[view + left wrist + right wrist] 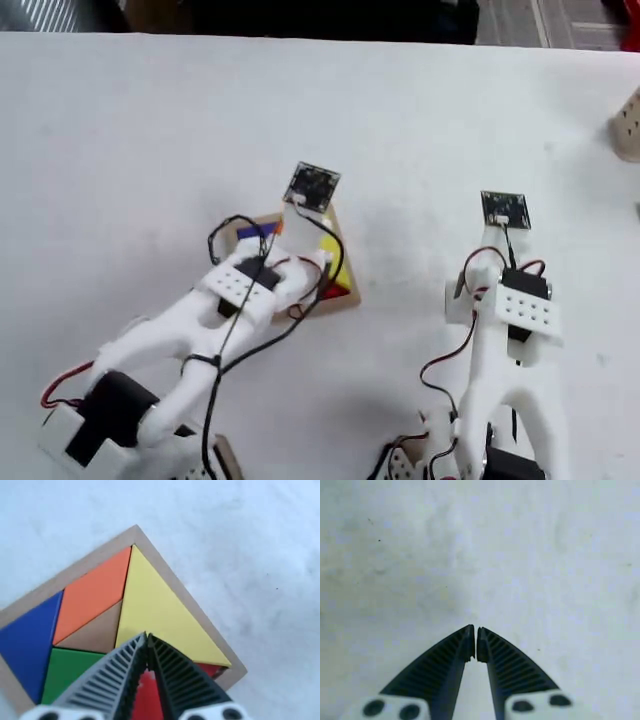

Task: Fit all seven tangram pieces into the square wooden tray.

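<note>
Tray (169, 580) holds yellow triangle (155, 615), orange parallelogram (92, 592), blue triangle (30, 640), green piece (67, 670)

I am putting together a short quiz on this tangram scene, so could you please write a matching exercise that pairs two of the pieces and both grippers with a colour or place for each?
Things:
1. large triangle
2. parallelogram
3. left gripper
4. right gripper

Colour or place:
A. shut, above bare table
B. orange
C. shut, above the tray
D. yellow

Pairs: 1-D, 2-B, 3-C, 4-A.
</note>
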Controlling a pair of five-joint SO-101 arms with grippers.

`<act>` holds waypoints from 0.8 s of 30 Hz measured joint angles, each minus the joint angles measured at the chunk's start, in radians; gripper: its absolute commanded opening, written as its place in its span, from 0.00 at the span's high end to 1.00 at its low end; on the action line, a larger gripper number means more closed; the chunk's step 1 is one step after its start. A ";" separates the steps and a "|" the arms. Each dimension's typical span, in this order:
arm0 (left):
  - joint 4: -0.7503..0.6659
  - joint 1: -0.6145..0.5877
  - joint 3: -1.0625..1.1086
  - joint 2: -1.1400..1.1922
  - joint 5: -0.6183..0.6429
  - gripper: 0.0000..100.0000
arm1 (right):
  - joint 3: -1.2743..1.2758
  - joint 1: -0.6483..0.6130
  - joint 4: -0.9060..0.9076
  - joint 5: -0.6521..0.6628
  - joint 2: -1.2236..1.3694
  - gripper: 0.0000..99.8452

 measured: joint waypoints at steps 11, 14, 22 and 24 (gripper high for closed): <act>0.012 0.000 0.000 0.000 0.000 0.98 | 0.000 0.000 -0.009 0.000 0.000 0.98; 0.012 0.000 0.000 0.000 0.000 0.98 | 0.000 0.000 -0.009 0.000 0.000 0.98; 0.140 0.008 0.000 -0.018 0.002 0.98 | 0.000 0.000 -0.009 0.000 0.000 0.98; 0.164 0.021 0.000 -0.026 0.000 0.98 | 0.000 0.000 -0.009 0.000 0.000 0.98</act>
